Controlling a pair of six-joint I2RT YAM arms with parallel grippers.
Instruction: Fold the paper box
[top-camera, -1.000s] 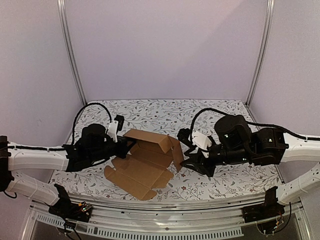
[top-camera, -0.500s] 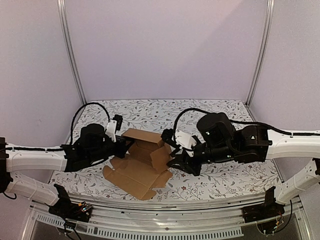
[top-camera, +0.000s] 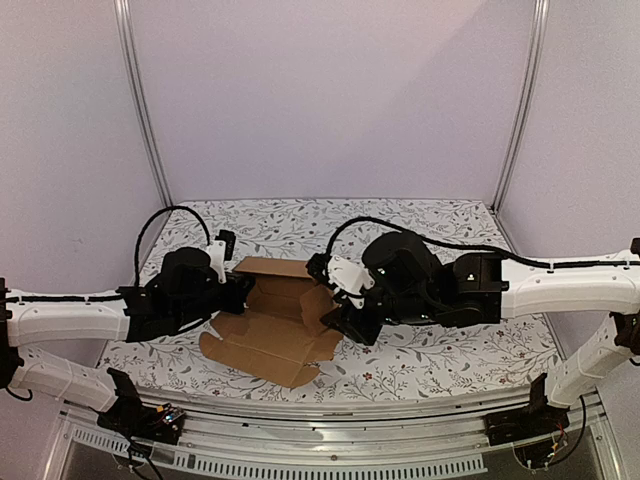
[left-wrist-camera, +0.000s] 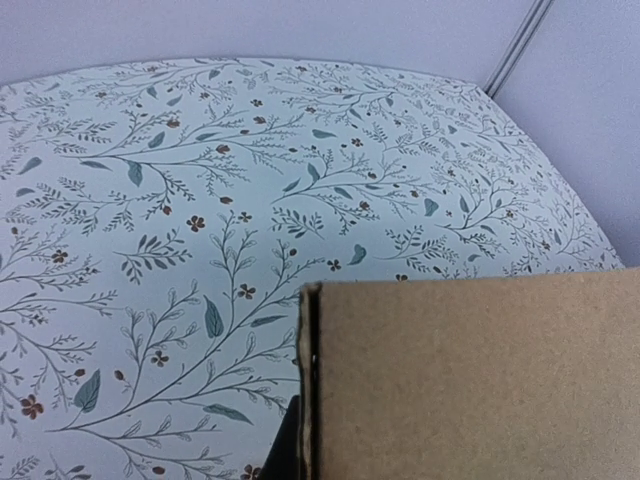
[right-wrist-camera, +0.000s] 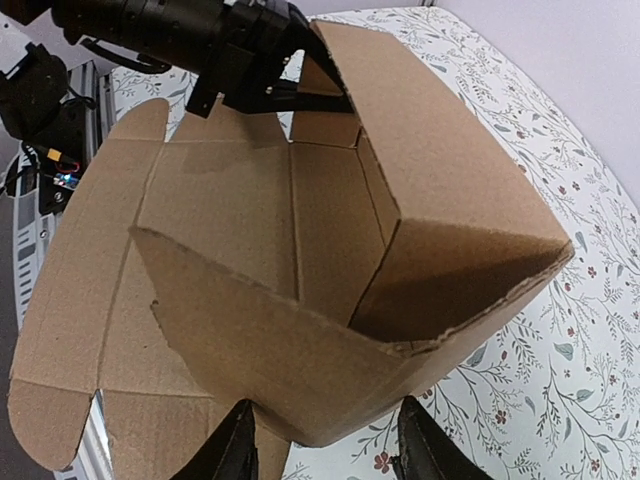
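Top view, left claw (top-camera: 238, 292): it sits at the left wall of the paper box (top-camera: 275, 335). From up here you cannot tell how far its fingers stand apart.
Top view, right claw (top-camera: 338, 318): it is against the box's raised right panel, and its own wrist hides the gap.
Top view, paper box: plain brown card, partly raised. The back and side walls stand up and a flat flap spreads toward the near edge. The box lies left of the middle of the worktop (top-camera: 450, 350), toward the near edge.
Top view, worktop: pale cloth printed with leafy sprigs and small flowers.
Left wrist, left claw: one dark finger (left-wrist-camera: 285, 450) lies against the left face of a card panel seen edge-on. The other finger is hidden behind the card, so you are looking at a claw clamped on that wall.
Left wrist, paper box: matte, fibrous and unprinted, with a slightly ragged cut edge. It fills the lower right of the view above the worktop.
Right wrist, right claw: its fingers (right-wrist-camera: 235, 445) are wide apart, with the lower edge of the box's near wall between them. You cannot tell whether they touch it.
Right wrist, paper box: creased walls form an open trough with one corner folded in. Rounded tabs show on the flat flap at the left, and the left claw is at the far wall.
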